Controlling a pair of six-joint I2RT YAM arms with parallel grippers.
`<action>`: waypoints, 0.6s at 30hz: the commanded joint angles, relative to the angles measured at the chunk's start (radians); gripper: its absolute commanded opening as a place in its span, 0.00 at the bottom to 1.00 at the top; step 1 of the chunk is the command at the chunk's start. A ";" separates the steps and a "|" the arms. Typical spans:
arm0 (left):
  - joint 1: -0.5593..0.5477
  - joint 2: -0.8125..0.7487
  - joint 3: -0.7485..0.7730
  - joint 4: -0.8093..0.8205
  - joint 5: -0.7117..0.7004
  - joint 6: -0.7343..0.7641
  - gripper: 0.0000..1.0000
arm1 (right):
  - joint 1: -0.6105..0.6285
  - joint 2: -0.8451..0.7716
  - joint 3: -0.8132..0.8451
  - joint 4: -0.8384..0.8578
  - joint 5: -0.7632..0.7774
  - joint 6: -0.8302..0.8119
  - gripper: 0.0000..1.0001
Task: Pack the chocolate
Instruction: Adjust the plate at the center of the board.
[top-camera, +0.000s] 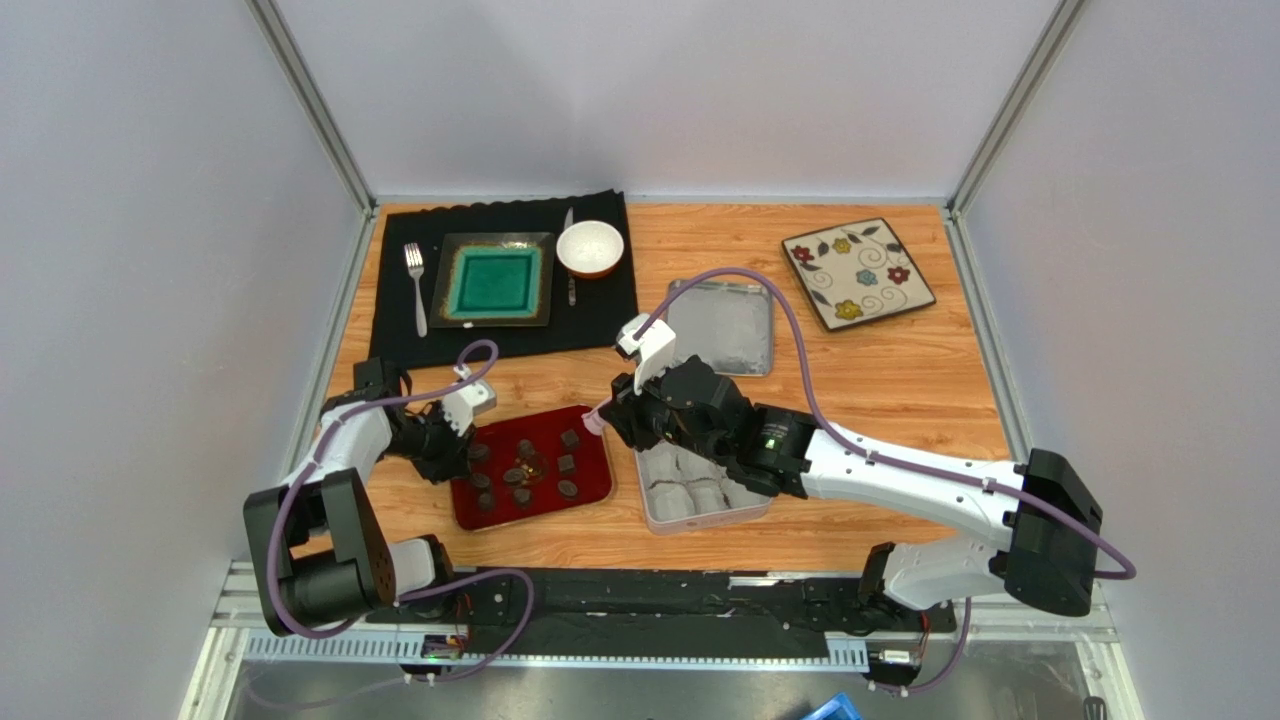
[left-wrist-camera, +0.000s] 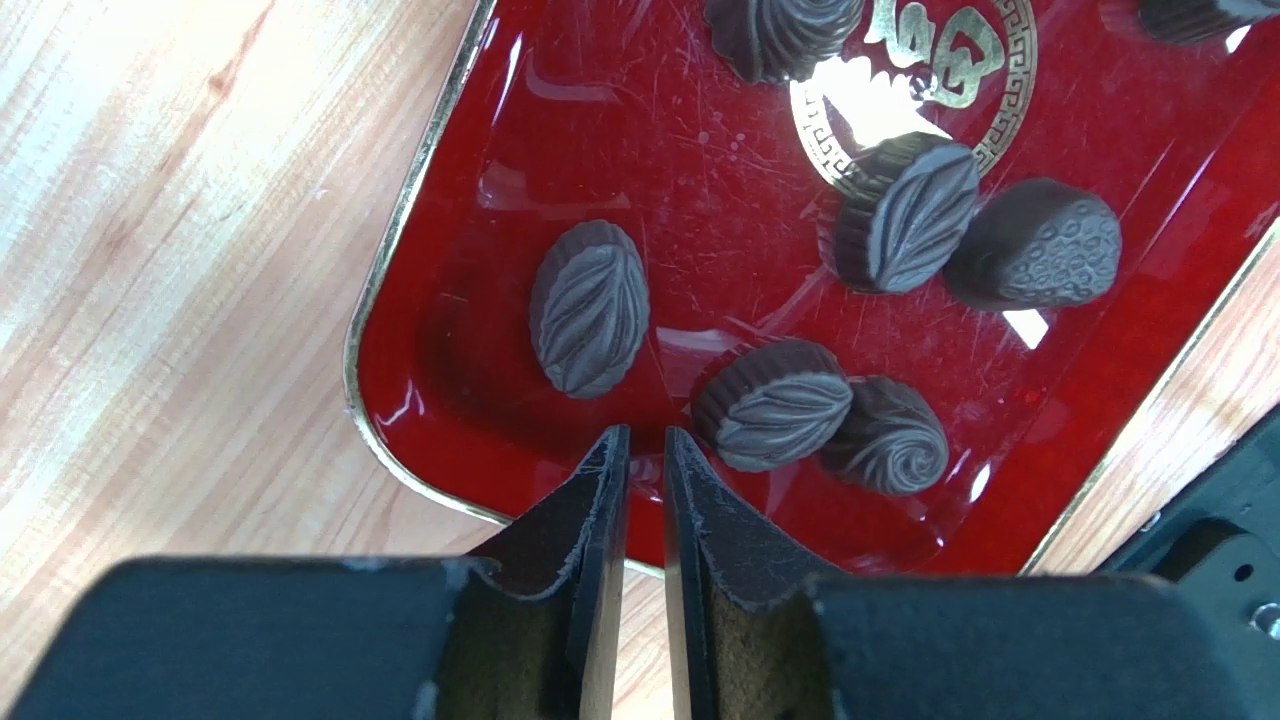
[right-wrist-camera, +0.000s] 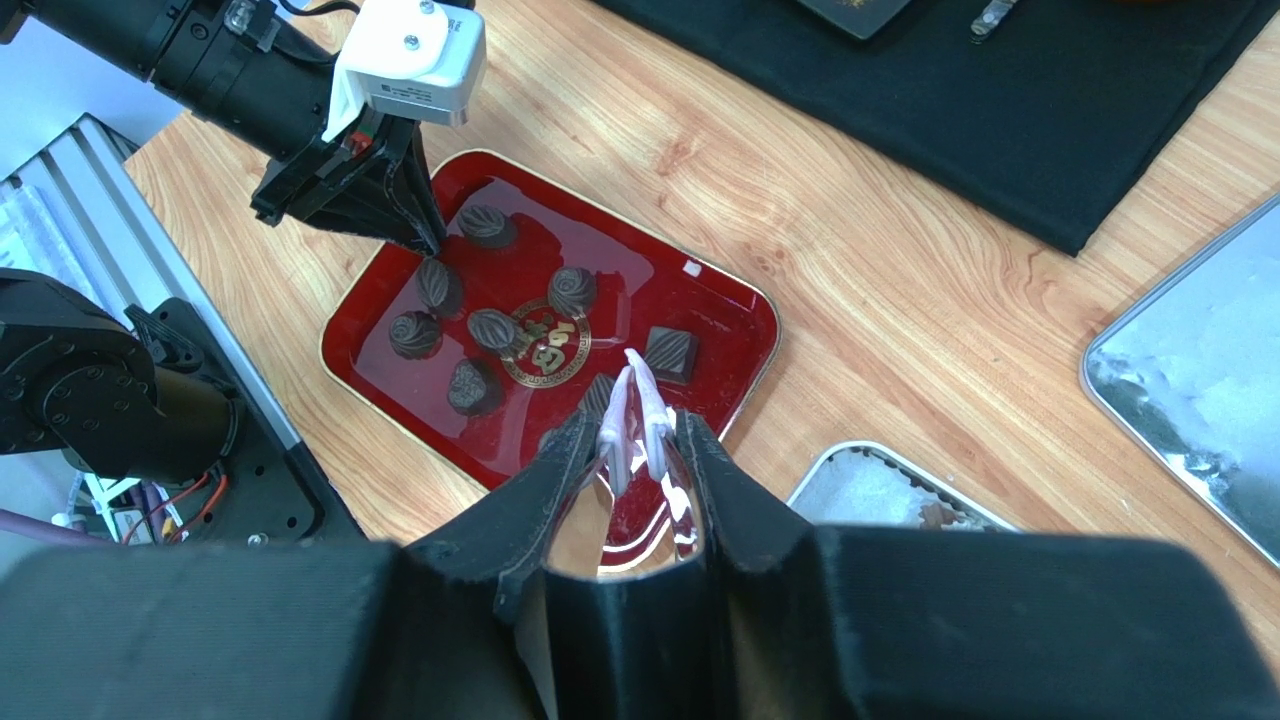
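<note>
Several dark brown chocolate pieces (top-camera: 526, 458) lie on a red tray (top-camera: 595, 489). In the left wrist view a ribbed oval chocolate (left-wrist-camera: 589, 306) lies just ahead of my left gripper (left-wrist-camera: 639, 438). Its jaws stand a narrow gap apart with nothing between them, over the tray's (left-wrist-camera: 676, 165) left edge. My right gripper (right-wrist-camera: 631, 428) is shut on white tongs (right-wrist-camera: 637, 393). The tongs' tips hang over the tray's (right-wrist-camera: 721, 308) right side, next to a square chocolate (right-wrist-camera: 670, 351). The silver tin (top-camera: 658, 518), lined with white paper cups, sits right of the tray under the right arm.
The tin's lid (top-camera: 724, 330) lies behind the tin. A black mat (top-camera: 406, 323) at the back left carries a green square plate (top-camera: 493, 281), a fork (top-camera: 416, 285) and a white bowl (top-camera: 589, 248). A floral plate (top-camera: 858, 272) sits at the back right.
</note>
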 joint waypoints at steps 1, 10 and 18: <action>0.009 -0.012 0.032 -0.005 -0.012 0.045 0.23 | -0.005 -0.036 0.003 0.055 -0.001 0.016 0.00; 0.007 0.017 0.281 -0.195 0.225 -0.050 0.23 | -0.005 -0.037 -0.015 0.057 -0.008 0.032 0.00; 0.029 -0.073 0.223 -0.146 0.009 0.065 0.22 | -0.006 -0.073 -0.040 0.055 0.004 0.032 0.00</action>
